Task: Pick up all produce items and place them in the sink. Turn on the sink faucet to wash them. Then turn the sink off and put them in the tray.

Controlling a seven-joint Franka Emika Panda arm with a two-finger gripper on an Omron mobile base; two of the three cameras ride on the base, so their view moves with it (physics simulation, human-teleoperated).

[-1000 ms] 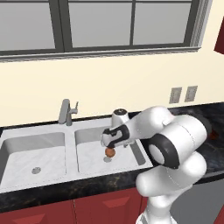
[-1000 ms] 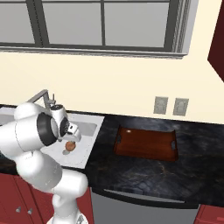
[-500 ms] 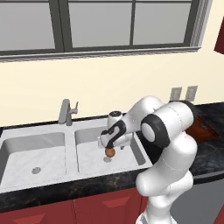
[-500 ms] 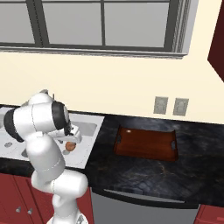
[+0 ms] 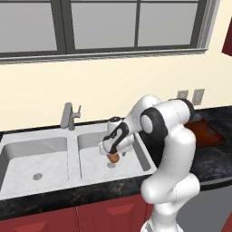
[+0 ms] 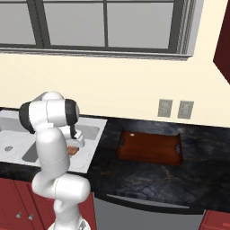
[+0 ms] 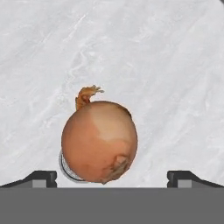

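We see the onion sitting on the floor of the sink's right basin, over the drain. Our claw hangs directly above it, spread wide and holding nothing, the onion centred between the fingertips, stem pointing away.

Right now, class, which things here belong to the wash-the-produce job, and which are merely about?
Job:
onion, over the drain
sink
faucet
tray
gripper, its jaws wide open either side of the onion

Merely about:
window
wall sockets
red cabinets
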